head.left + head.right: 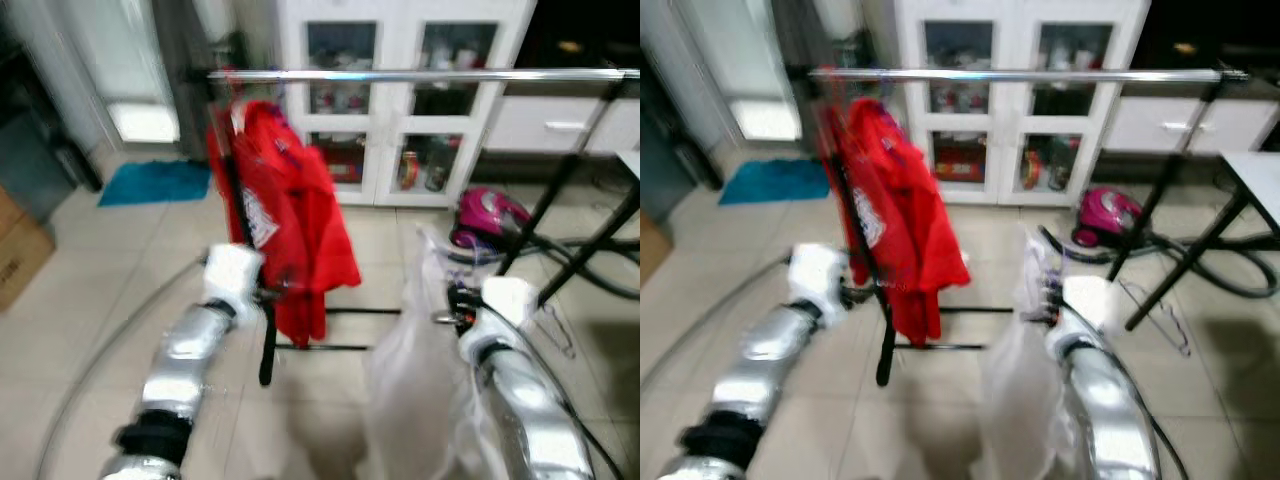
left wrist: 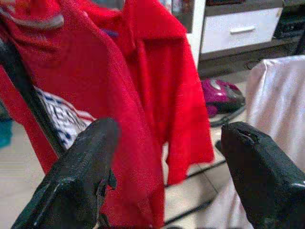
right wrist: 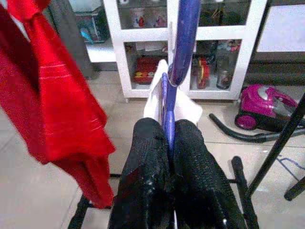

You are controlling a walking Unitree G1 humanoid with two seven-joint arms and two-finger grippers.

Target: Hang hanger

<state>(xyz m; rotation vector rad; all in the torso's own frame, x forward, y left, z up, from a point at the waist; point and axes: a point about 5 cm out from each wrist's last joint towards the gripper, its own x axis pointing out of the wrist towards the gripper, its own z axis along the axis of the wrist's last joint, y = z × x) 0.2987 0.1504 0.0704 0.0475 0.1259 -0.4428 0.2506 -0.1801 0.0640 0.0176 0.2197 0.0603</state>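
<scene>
A chrome clothes rail (image 1: 420, 75) spans the view on a black stand. A red shirt (image 1: 285, 210) hangs from its left end. My right gripper (image 3: 167, 143) is shut on a blue hanger (image 3: 180, 43) that carries a white garment (image 1: 410, 400); the hanger's hook rises above the fingers (image 3: 190, 162). The garment hangs below the rail, to the right of the red shirt. My left gripper (image 2: 164, 148) is open with its fingers (image 2: 78, 171) apart, close in front of the red shirt (image 2: 124, 95), next to the stand's black upright (image 1: 240, 250).
A white glass-door cabinet (image 1: 400, 100) stands behind the rail. A pink vacuum cleaner (image 1: 490, 215) with its hose lies on the tiled floor at right, among black table legs (image 1: 590, 240). A blue mat (image 1: 155, 182) and cardboard boxes (image 1: 18, 255) are at left.
</scene>
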